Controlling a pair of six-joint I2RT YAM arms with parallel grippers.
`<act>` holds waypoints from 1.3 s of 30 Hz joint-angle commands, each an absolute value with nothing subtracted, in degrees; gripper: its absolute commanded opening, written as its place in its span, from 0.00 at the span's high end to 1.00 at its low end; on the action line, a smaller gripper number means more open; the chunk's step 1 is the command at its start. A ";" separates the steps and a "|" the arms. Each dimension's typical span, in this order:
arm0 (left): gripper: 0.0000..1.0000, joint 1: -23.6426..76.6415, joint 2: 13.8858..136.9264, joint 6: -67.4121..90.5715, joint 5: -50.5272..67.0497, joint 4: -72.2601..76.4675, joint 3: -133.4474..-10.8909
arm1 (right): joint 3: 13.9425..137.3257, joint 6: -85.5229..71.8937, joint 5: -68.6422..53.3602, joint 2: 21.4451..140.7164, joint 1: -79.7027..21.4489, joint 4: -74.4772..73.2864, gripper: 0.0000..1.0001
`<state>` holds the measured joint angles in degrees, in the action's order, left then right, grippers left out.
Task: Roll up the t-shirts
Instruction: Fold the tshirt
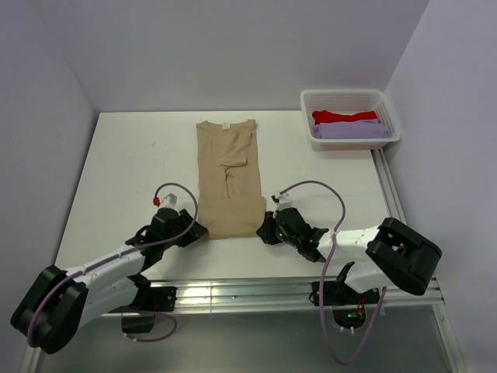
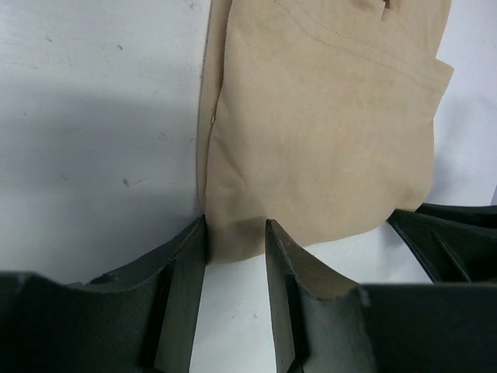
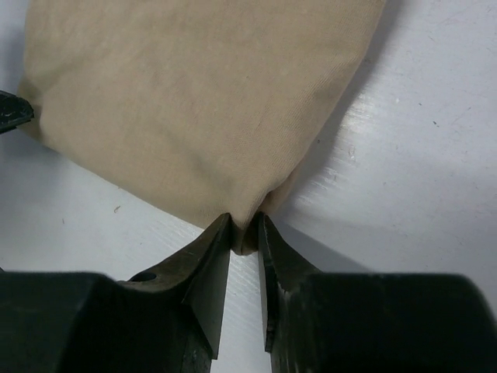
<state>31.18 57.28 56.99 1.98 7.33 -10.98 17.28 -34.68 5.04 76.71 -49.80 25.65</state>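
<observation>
Where left claw [image 2: 236, 225] and right claw [image 3: 245, 221] straddle tee [image 1: 227, 179] corners, table [image 1: 132, 171] spreads

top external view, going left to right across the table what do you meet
left tool → tan t-shirt → right tool → white basket
</observation>
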 commanded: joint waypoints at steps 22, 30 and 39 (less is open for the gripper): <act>1.00 35.60 59.59 59.68 -5.19 -2.89 -13.88 | 18.54 -36.56 5.98 75.15 -50.36 21.80 1.00; 0.84 35.68 61.70 58.54 -0.88 -8.78 -18.02 | 22.24 -38.41 0.18 73.83 -50.45 10.64 1.00; 0.55 35.60 53.79 59.24 -3.07 -11.78 -15.56 | 20.74 -38.94 -0.26 73.47 -50.45 12.04 1.00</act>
<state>35.46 55.68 59.66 -1.58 -7.31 -16.45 20.67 -38.54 0.40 74.19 -49.98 13.23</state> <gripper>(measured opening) 0.452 0.091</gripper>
